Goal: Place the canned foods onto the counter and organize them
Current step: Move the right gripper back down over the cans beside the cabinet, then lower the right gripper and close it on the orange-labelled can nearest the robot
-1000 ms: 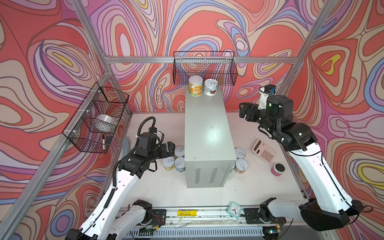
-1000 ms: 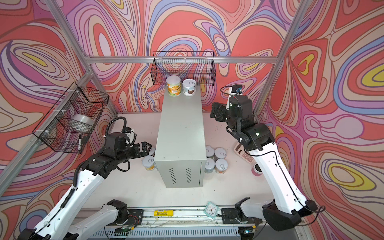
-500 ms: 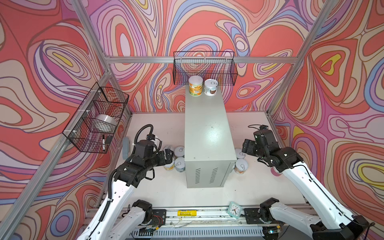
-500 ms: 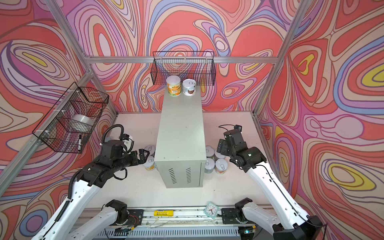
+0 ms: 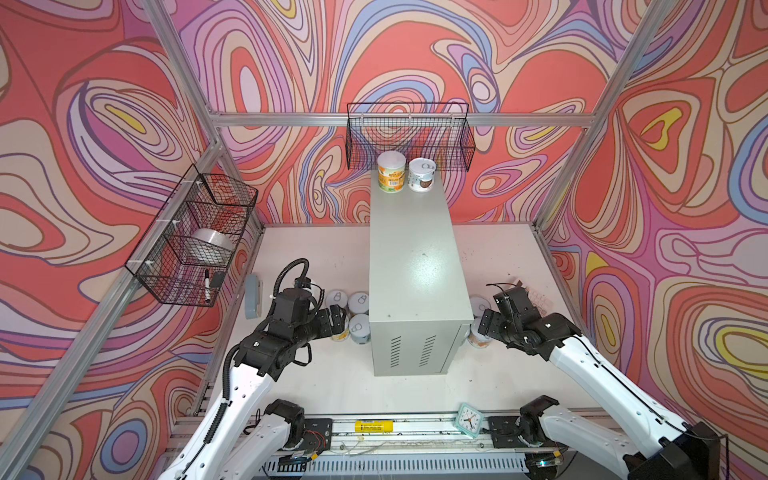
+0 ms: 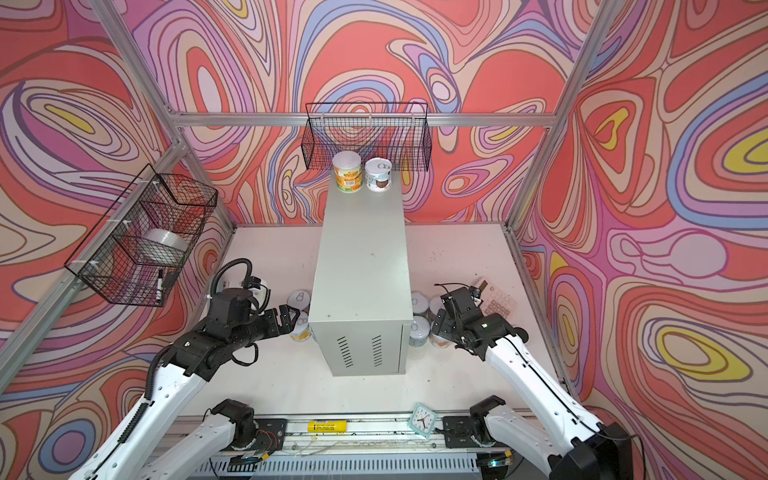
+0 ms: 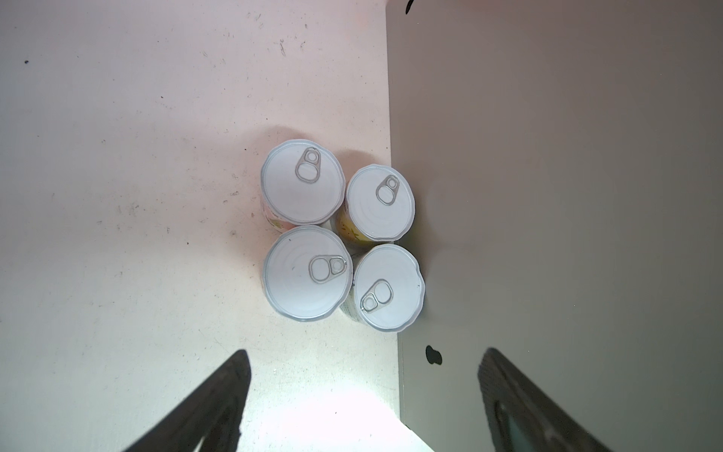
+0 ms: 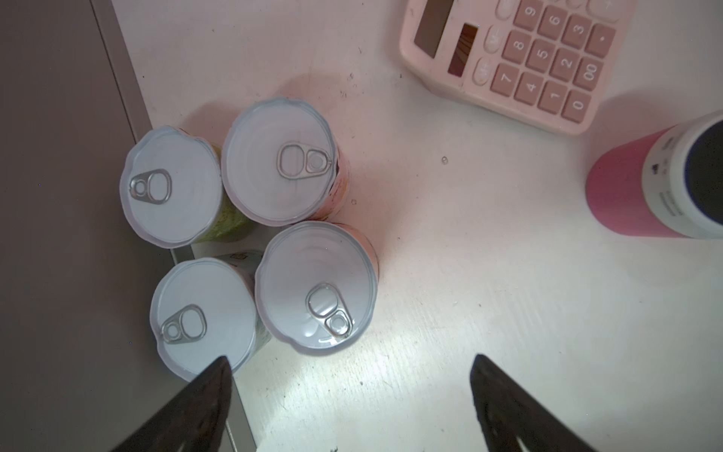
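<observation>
The counter is a tall grey box in mid-table, seen in both top views. Two canned foods stand at its far end, one orange-labelled and one white. Several more cans stand on the tabletop against its left side. My left gripper hovers open just short of them, holding nothing. Another cluster of cans stands by the counter's right side. My right gripper is open above the near edge of that cluster, one finger over a can's lid.
A pink calculator and a pink cylinder with a black top lie right of the right-hand cans. Wire baskets hang on the back wall and the left wall. A small clock sits at the front rail.
The right arm has swung down from high beside the counter's far end to just over the right-hand cans. The left arm has dropped lower towards the left-hand cans.
</observation>
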Controlling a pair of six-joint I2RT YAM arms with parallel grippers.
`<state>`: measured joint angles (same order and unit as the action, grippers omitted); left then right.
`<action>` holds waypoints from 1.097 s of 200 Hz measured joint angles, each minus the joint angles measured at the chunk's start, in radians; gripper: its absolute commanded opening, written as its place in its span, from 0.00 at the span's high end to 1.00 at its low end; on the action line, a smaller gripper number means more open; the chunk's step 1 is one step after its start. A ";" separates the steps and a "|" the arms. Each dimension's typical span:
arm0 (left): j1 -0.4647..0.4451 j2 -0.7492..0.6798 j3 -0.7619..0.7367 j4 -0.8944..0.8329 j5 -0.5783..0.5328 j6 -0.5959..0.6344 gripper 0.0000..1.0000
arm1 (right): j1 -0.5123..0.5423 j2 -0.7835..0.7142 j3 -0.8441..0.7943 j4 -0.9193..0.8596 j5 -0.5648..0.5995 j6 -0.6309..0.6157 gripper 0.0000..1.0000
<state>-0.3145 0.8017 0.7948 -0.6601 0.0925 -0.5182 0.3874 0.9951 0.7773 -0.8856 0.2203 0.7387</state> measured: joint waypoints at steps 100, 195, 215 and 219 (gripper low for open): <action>-0.001 0.043 -0.005 0.074 0.001 -0.003 0.11 | 0.000 0.079 -0.065 0.187 -0.020 0.076 0.02; -0.001 0.059 -0.018 0.093 0.001 -0.010 0.12 | -0.034 0.192 -0.112 0.302 -0.031 0.080 0.03; -0.001 0.068 -0.018 0.098 0.001 -0.010 0.13 | -0.039 0.203 -0.125 0.333 -0.036 0.080 0.04; -0.001 0.069 -0.018 0.099 0.000 -0.010 0.13 | -0.040 0.204 -0.129 0.339 -0.038 0.080 0.05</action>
<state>-0.3153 0.8707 0.7769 -0.5610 0.0929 -0.5278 0.3473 1.1988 0.6487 -0.5468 0.1825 0.8188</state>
